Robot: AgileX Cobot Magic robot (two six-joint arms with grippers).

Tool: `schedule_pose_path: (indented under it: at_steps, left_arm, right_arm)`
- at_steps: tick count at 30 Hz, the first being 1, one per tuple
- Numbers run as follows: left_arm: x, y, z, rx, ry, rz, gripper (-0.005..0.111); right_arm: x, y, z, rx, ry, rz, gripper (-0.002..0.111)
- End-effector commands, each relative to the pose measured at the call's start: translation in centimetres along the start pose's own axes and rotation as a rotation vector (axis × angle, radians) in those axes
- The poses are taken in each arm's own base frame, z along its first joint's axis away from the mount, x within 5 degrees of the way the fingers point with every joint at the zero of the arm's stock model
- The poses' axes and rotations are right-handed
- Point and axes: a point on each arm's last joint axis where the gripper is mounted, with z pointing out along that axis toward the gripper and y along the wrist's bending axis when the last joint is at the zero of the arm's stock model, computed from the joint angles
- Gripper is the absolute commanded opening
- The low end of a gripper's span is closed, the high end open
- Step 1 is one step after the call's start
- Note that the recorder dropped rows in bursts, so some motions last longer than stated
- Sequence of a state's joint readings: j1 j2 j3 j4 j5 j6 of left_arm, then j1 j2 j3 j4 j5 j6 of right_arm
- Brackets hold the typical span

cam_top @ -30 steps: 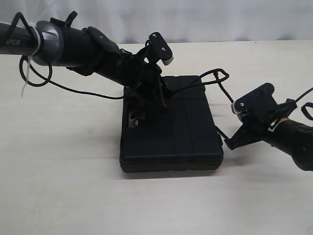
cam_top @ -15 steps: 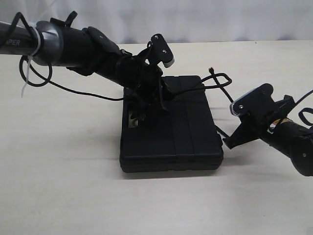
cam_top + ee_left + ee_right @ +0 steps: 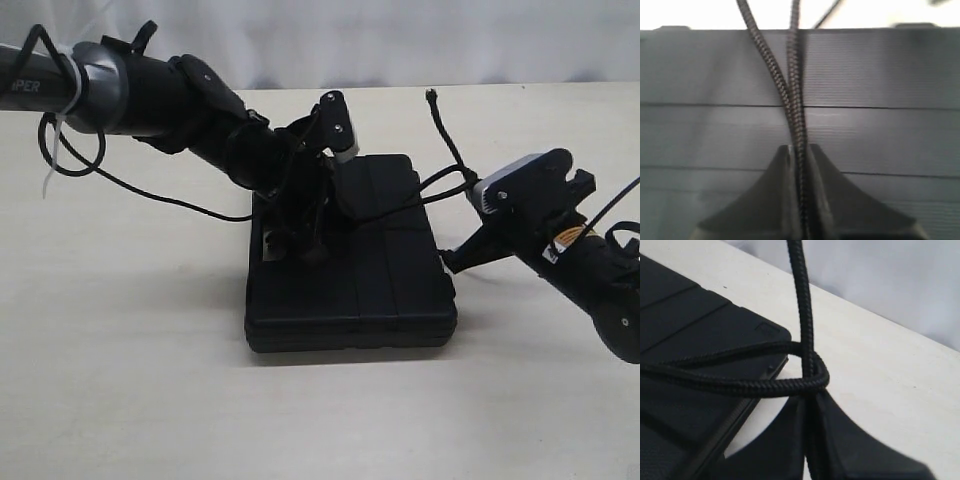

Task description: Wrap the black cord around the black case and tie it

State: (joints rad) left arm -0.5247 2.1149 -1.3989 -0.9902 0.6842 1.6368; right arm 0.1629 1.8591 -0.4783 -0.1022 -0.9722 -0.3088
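Right gripper [image 3: 457, 262] has drawn in against the black case [image 3: 370, 290], and the loose end of the black cord [image 3: 448, 135] has swung up toward 1 o'clock.

The case lies flat mid-table [image 3: 130, 380]. The left gripper [image 3: 305, 240] sits over the middle of its lid, jaws pinched on two strands of cord that run across the lid toward 3 o'clock. At that edge the right gripper's jaws are clamped on the cord, where a loop crosses just beyond its tips.

One case [image 3: 372, 292]; one cord [image 3: 447, 130]; two claws [image 3: 800, 210] [image 3: 810, 450]
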Motion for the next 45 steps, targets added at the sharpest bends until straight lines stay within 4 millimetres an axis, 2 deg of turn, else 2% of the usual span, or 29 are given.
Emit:
schedule_pose_path:
  at_steps: [1, 5, 8, 12, 15, 18, 22, 26, 29, 32, 38, 41, 43, 45]
  left_arm:
    - [-0.4, -0.2, -0.4, 0.014, -0.019, 0.037, 0.003]
    - [-0.7, 0.1, -0.4, -0.017, -0.049, 0.008, 0.004]
    - [-0.7, 0.0, -0.4, -0.013, -0.051, 0.019, 0.02]
    - [-0.7, -0.1, -0.4, -0.004, -0.043, 0.023, 0.054]
    - [-0.9, -0.1, -0.7, -0.007, -0.05, 0.025, 0.065]
    - [-1.7, -0.2, -1.6, -0.018, -0.076, 0.028, 0.065]
    - [-3.7, -0.7, -3.9, -0.025, -0.144, 0.035, 0.065]
    - [-5.4, 0.2, -4.8, -0.14, -0.302, -0.068, 0.064]
    - [-5.7, 0.9, -4.4, -0.189, -0.396, -0.096, 0.064]
    - [-5.8, 1.1, -3.6, -0.154, -0.501, -0.157, 0.064]
    - [-4.6, 1.1, -0.8, -0.087, -0.487, -0.138, 0.064]
    - [-4.4, 0.8, -0.2, -0.059, -0.49, -0.116, 0.055]
    - [-5.2, 0.7, -0.6, -0.031, -0.533, -0.065, 0.039]
    - [-6.0, 0.8, -0.7, -0.036, -0.546, -0.047, 0.038]
  right_arm:
    - [-0.4, 0.2, -0.1, -0.013, -0.043, 0.005, 0.004]
    - [-0.4, 0.2, -0.1, -0.014, -0.044, 0.004, 0.004]
    - [-0.4, 0.2, -0.1, -0.014, -0.044, 0.004, 0.004]
    - [-0.4, 0.2, -0.1, -0.015, -0.041, 0.003, 0.004]
    - [-0.4, 0.2, -0.1, -0.015, -0.041, 0.003, 0.004]
    - [-0.4, 0.2, -0.1, -0.015, -0.041, 0.003, 0.004]
    - [-0.4, 0.2, -0.1, -0.015, -0.041, 0.003, 0.004]
    - [-0.5, 0.3, -0.1, -0.026, -0.051, 0.008, 0.004]
    - [-0.8, 0.8, -0.1, -0.081, -0.091, 0.009, 0.004]
    - [-1.1, 1.2, -0.2, -0.125, -0.123, -0.005, 0.004]
    - [-1.1, 1.2, -0.2, -0.125, -0.127, -0.006, 0.004]
    - [-1.2, 1.3, -0.2, -0.136, -0.13, -0.011, 0.004]
    - [-1.2, 1.4, -0.2, -0.145, -0.137, -0.017, 0.004]
    - [-1.2, 1.4, -0.2, -0.145, -0.137, -0.017, 0.004]
